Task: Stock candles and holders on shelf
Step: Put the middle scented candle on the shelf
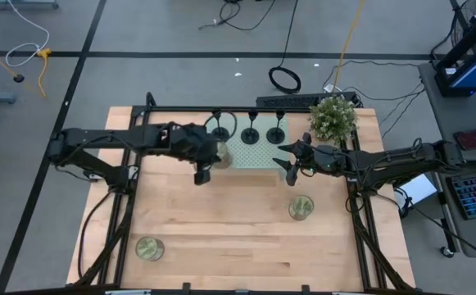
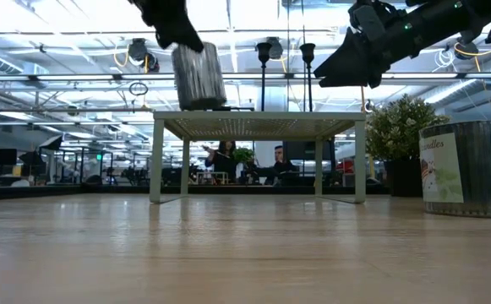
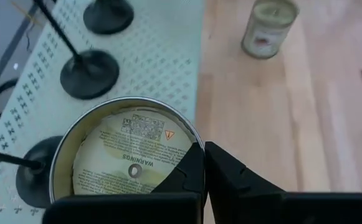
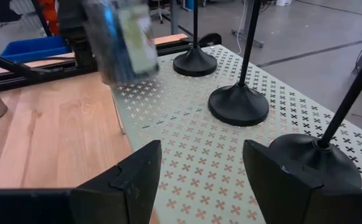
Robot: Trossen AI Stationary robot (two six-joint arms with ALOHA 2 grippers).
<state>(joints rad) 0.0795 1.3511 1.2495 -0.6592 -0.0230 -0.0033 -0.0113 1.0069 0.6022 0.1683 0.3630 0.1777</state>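
My left gripper (image 1: 209, 160) is shut on a metal tin candle (image 1: 219, 152), held at the left end of the mint-green shelf (image 1: 254, 156); in the low view the candle (image 2: 199, 76) is just above the shelf top (image 2: 258, 120). Three black holders (image 1: 219, 131) (image 1: 251, 135) (image 1: 277, 133) stand on their disc bases along the shelf's far edge. My right gripper (image 1: 291, 166) is open and empty over the shelf's right end; it also shows in the right wrist view (image 4: 199, 180). Two more candles (image 1: 301, 207) (image 1: 149, 247) stand on the table. My left gripper pinches the tin's wall at its rim (image 3: 196, 140), one finger (image 3: 184, 177) inside the tin and one (image 3: 237, 180) outside. The fingers come from above, pointing down. The tin hangs below them, slightly tilted; whether its bottom touches the shelf, I cannot tell.
A bushy potted plant (image 1: 333, 119) stands at the table's far right, behind my right arm. The wooden tabletop (image 1: 221, 221) stretches in front of the shelf. People show in the room beyond the table in the low view (image 2: 224, 160).
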